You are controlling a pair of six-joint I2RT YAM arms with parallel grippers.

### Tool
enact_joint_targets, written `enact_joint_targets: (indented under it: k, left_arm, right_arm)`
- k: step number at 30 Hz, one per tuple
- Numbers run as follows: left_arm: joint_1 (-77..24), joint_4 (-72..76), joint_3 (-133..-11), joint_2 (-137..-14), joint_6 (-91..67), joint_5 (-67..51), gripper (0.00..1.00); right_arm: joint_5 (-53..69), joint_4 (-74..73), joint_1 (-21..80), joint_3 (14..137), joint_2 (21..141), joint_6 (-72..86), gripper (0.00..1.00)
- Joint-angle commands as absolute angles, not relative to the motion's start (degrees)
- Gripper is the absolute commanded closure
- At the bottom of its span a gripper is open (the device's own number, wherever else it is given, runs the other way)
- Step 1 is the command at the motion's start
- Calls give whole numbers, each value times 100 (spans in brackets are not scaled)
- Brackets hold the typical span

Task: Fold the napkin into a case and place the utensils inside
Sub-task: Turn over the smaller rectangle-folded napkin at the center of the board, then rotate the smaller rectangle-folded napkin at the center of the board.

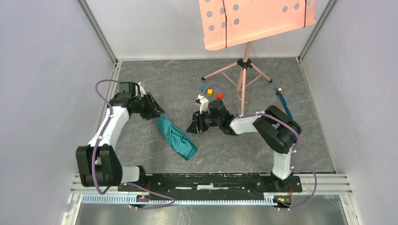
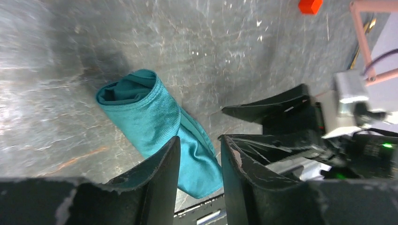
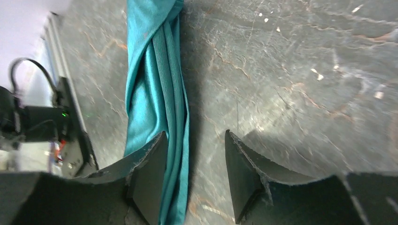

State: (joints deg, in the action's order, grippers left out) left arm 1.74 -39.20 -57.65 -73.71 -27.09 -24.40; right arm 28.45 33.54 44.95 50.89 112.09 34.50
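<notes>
Teal-green rolled cloth napkin (image 1: 177,138) lies on the grey desk (image 1: 234,152) between the left end effector (image 1: 152,109) and right end effector (image 1: 195,124). Both stand part-open, apparently holding nothing.

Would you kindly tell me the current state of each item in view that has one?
napkin: rolled into a slim strip, lying on the table, not held.
utensils: lying on the table at the far right, outside the napkin.
left gripper: open, empty, near the napkin's far end.
right gripper: open, empty, beside the napkin.
</notes>
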Motion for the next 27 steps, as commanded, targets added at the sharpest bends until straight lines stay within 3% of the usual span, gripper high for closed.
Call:
enact_joint_targets:
  k: [1,7,12,17,27]
  left_arm:
    - [149,-3004,-5354,-7663,-3049,-3599,57]
    - [150,-2881,-5078,-7796,-3104,-3222,59]
    - [151,-2689,-4923,-8033,-3107,-2851,59]
    - [141,-2386,-5088,-8694,-3167,-2560,60]
    - [-138,-2324,-5840,-9820,-3144,-2329,62]
  right_arm:
    - [2287,1267,4575,5247,10345,1457,45]
    - [1579,550,5606,5393,9460,790,46]
    - [1701,661,6078,5268,9305,905,52]
    - [1950,1116,6117,5080,9645,1067,61]
    - [890,1437,5711,4656,10149,1038,71]
